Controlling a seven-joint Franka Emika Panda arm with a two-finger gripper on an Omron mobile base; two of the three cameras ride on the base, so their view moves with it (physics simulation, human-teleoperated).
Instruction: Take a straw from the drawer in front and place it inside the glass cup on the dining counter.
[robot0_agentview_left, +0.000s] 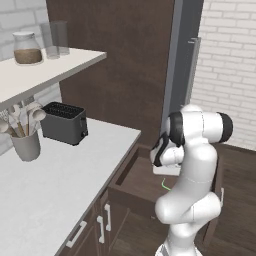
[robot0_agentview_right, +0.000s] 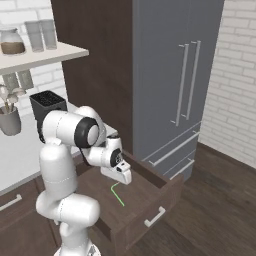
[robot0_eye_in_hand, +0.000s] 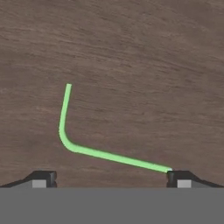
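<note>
My gripper (robot0_eye_in_hand: 109, 177) hangs over the pulled-out drawer (robot0_agentview_right: 145, 200) with its jaws spread wide apart and nothing between them. In the hand view my two dark fingertips (robot0_eye_in_hand: 43, 177) stand far apart at the bottom, and the straw (robot0_eye_in_hand: 83, 146) lies flat on the brown wooden drawer floor between and above them. It is light green and bent (one short leg, a rounded elbow, then one longer leg), and the end of the longer leg runs right up to my right-hand fingertip; whether it touches, I cannot tell. From the right base view the straw (robot0_agentview_right: 117, 194) lies on the drawer floor just below my hand, near the middle of the drawer. In the left base view a small piece of the straw (robot0_agentview_left: 165, 184) shows beside my arm, inside the open drawer (robot0_agentview_left: 135, 182) under the edge of the white worktop (robot0_agentview_left: 60, 180).
</note>
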